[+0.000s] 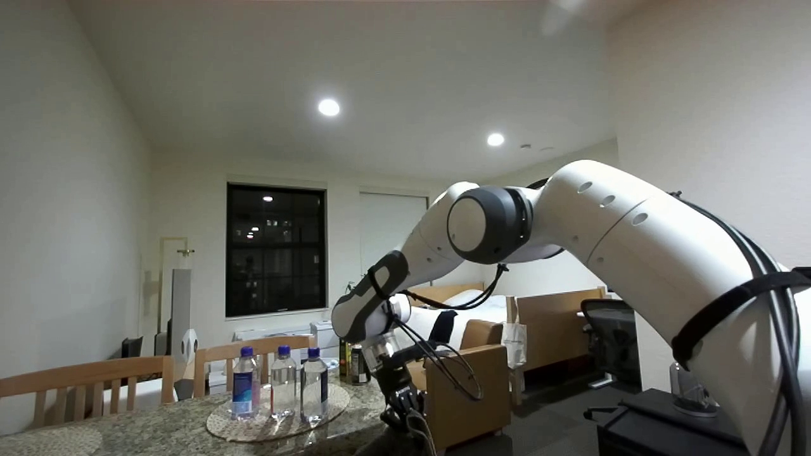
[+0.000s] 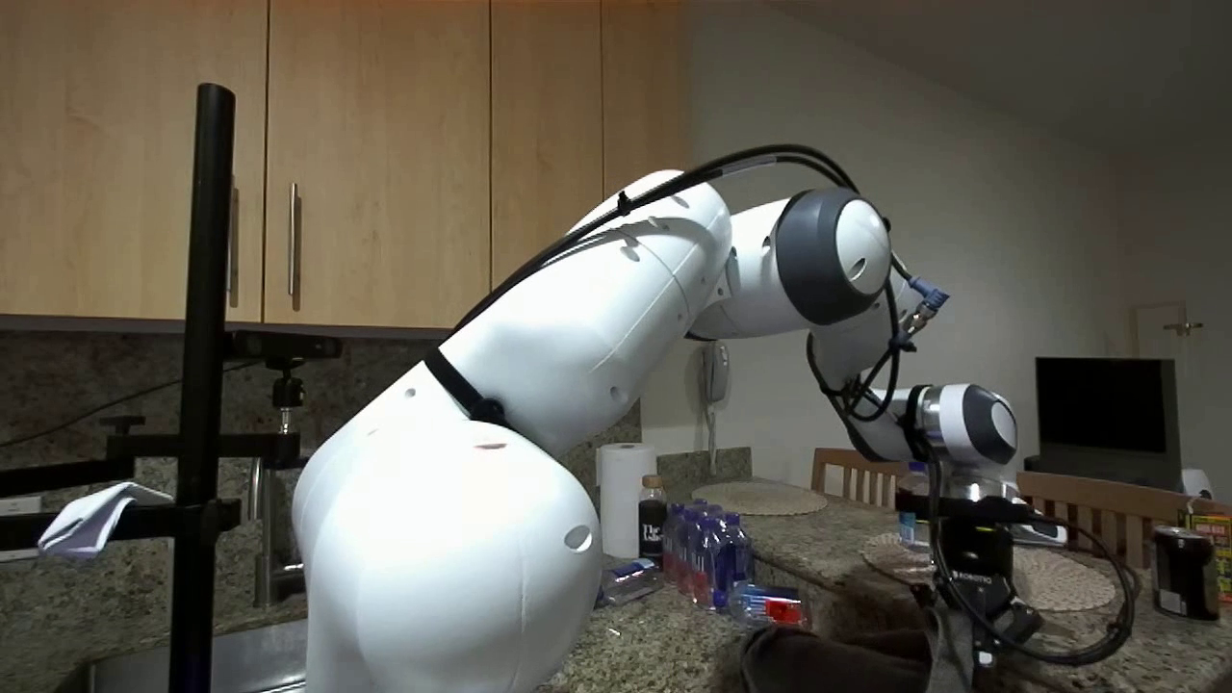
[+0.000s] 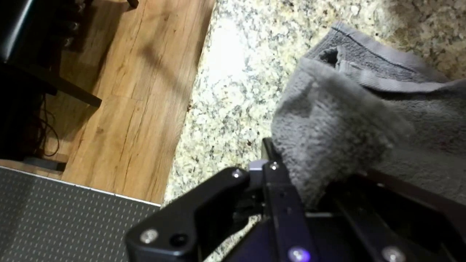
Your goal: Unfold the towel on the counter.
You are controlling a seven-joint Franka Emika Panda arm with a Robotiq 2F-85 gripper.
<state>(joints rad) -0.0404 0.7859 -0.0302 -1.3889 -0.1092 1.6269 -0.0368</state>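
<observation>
Towel (image 3: 327,127) in gripper (image 1: 405,413), counter (image 3: 218,127) beneath, capped bottles (image 1: 283,383) on mat (image 1: 272,431)

My arm (image 1: 589,221) arches high, its elbow (image 2: 833,255) dark-banded, the forearm (image 1: 431,247) slanting down to a sharply bent wrist (image 2: 977,423). Beneath that, my black jaws point downward, clamped, parted only by what they pinch. In the wrist view I see one of them to its tip; the other's end is hidden.

Ceiling lights (image 1: 329,107) glow; glare whitens the counter (image 3: 233,112).
</observation>
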